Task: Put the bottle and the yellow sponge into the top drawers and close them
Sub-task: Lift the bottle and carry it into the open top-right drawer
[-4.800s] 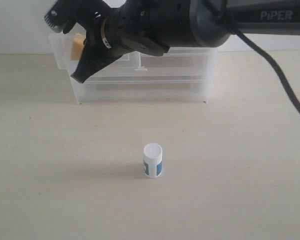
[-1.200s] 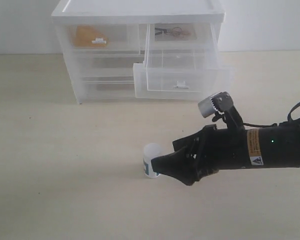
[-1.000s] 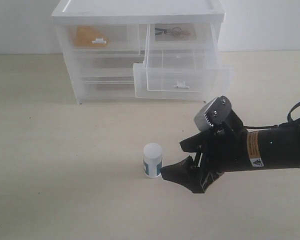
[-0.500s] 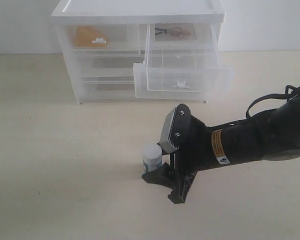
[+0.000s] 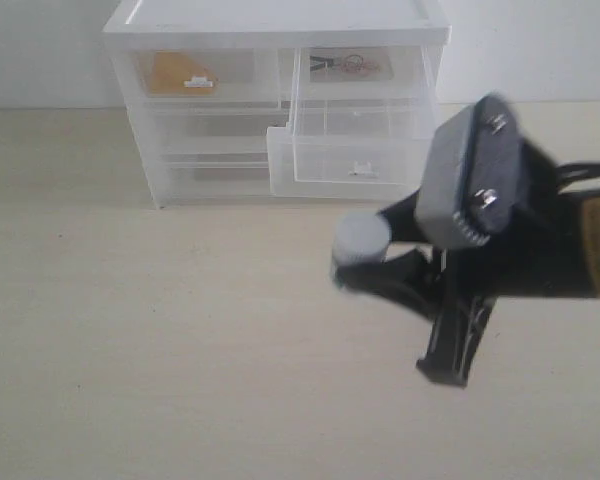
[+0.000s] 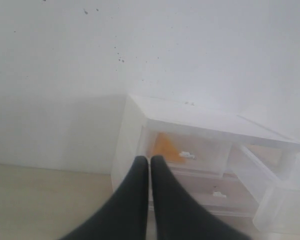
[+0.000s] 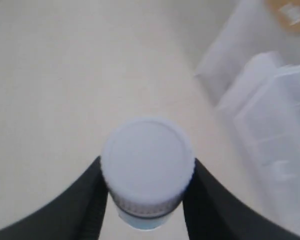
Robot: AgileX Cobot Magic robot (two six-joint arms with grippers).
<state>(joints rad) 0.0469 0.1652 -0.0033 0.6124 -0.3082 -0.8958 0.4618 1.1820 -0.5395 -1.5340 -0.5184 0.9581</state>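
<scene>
My right gripper (image 5: pixel 380 270) is shut on the bottle (image 5: pixel 361 240), holding it above the table in front of the cabinet. The right wrist view shows the white cap (image 7: pixel 147 160) clamped between both black fingers (image 7: pixel 90 200), with the teal label just below it. The right top drawer (image 5: pixel 360 160) is pulled out. The left top drawer (image 5: pixel 235 75) is closed, and the yellow sponge (image 5: pixel 173 72) shows through its front. My left gripper (image 6: pixel 150 161) is shut and empty, facing the cabinet, with the sponge (image 6: pixel 164 145) beyond its tips. The exterior view does not show it.
The white cabinet (image 5: pixel 280 15) stands at the back of the beige table (image 5: pixel 130 350), against a white wall. A small dark wiry item (image 5: pixel 345 65) lies at the back of the right top compartment. The full-width lower drawers (image 5: pixel 210 170) are closed.
My right gripper has shut on the bottle and lifted it off the table, up and to the right. Since the oldest frame the right arm has moved away from the cabinet, and the right top drawer is now open.
</scene>
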